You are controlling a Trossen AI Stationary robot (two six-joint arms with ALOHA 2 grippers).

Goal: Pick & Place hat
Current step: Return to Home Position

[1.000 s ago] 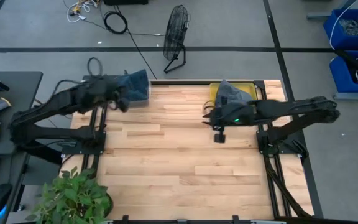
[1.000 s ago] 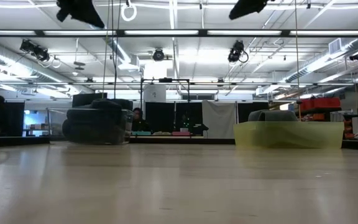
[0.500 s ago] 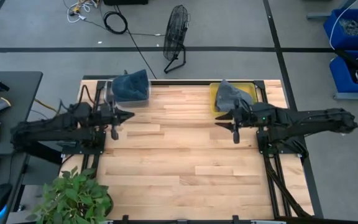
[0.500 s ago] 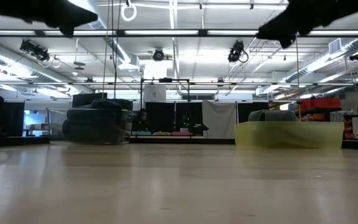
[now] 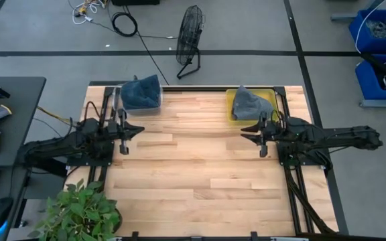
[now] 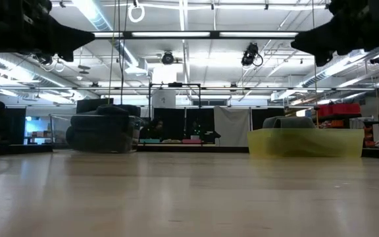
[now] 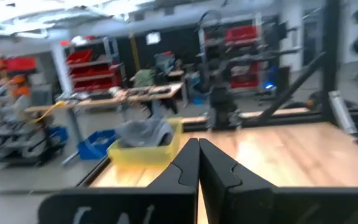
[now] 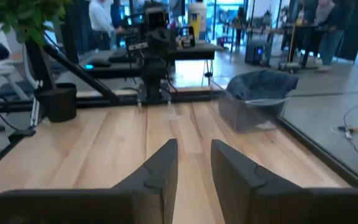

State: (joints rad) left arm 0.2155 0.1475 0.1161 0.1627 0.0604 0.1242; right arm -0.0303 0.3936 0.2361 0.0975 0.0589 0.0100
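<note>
both hands empty, caps sitting in their bins

from the high view i saw the left hand (image 5: 122, 131) high over the left edge of the wooden surface (image 5: 193, 167), pointing inward. in its wrist view the two fingers (image 7: 188, 168) met with no gap and held nothing. the right hand (image 5: 261, 138) sat opposite, over the right edge and also pointing inward. its fingers (image 8: 160, 168) stood a little apart, with only bare wood showing between them.

the blue caps (image 5: 141, 92) lay piled in the transparent bin (image 5: 118, 99) at the far left corner of the surface, near the left hand. the dark grey cap (image 5: 249, 102) lay in the yellow bin (image 5: 231, 107) at the far right corner, near the right hand but not touching it. across the low view the transparent bin (image 6: 104, 135) stood on the left and the yellow bin (image 6: 304, 142) on the right, each with a cap crown rising above its rim, and nothing lay on the boards between them.
</note>
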